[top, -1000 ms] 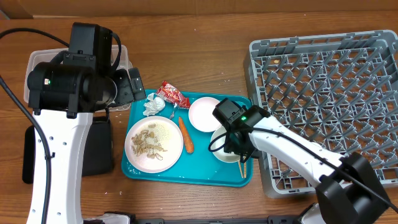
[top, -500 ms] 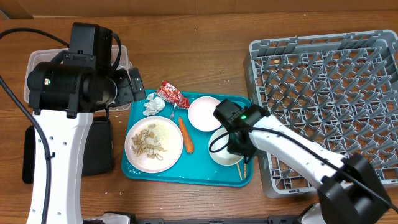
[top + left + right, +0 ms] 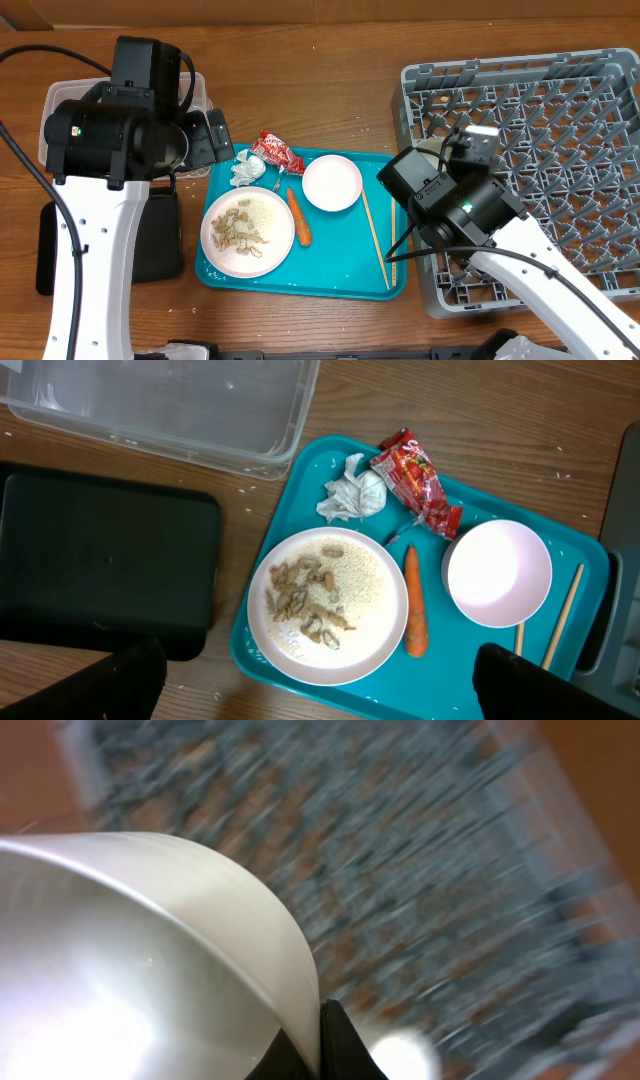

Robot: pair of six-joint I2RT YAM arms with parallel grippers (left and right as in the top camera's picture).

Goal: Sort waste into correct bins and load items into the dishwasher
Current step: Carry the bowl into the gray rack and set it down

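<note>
My right gripper [image 3: 318,1042] is shut on the rim of a small white bowl [image 3: 150,960], held over the left edge of the grey dish rack [image 3: 540,140]. On the teal tray [image 3: 330,275] lie a second bowl [image 3: 498,573], the chopsticks [image 3: 560,615], a carrot piece [image 3: 415,605] and a plate [image 3: 328,605] with food scraps [image 3: 305,600]. The red wrapper [image 3: 415,485] and the white tissue [image 3: 350,495] sit at the tray's far-left corner. My left gripper [image 3: 330,685] hangs open above the plate, holding nothing.
The clear tub [image 3: 170,405] stands beyond the teal tray's left end, with the flat black tray [image 3: 100,560] in front of it. The left arm's body covers part of both in the overhead view. The rack's near-left corner sits close to the teal tray.
The right gripper closed on the bowl at the teal tray's right side, lifted it and carried it right to the rack's left edge. The chopsticks now lie uncovered. The left arm has not moved.
</note>
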